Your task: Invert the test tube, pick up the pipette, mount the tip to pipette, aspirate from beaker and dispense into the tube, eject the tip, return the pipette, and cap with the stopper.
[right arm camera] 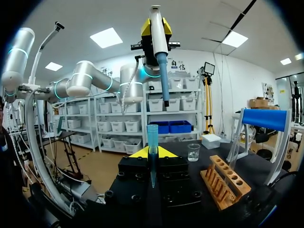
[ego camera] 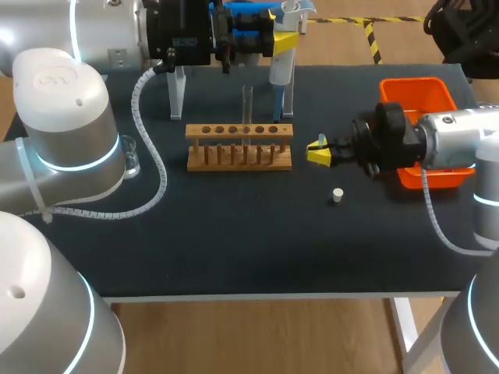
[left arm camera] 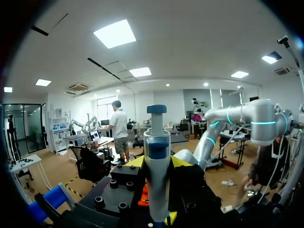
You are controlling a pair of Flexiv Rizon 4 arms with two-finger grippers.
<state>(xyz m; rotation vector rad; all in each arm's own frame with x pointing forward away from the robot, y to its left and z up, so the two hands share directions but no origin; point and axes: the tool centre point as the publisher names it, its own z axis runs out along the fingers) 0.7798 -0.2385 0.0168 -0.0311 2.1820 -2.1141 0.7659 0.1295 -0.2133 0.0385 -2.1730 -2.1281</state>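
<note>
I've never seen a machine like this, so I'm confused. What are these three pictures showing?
It is a robot with two silver arms at a dark table. One picture looks down from above; the two round ones come from cameras on its wrists. On the table are a wooden rack holding a clear glass test tube, a small glass beaker, an orange plastic bin and a little white stopper. The left arm has yellow-tipped jaws that hold a blue and white pipette, a squirter for liquids. The right arm holds a small clear blue plastic tip for it.
</note>
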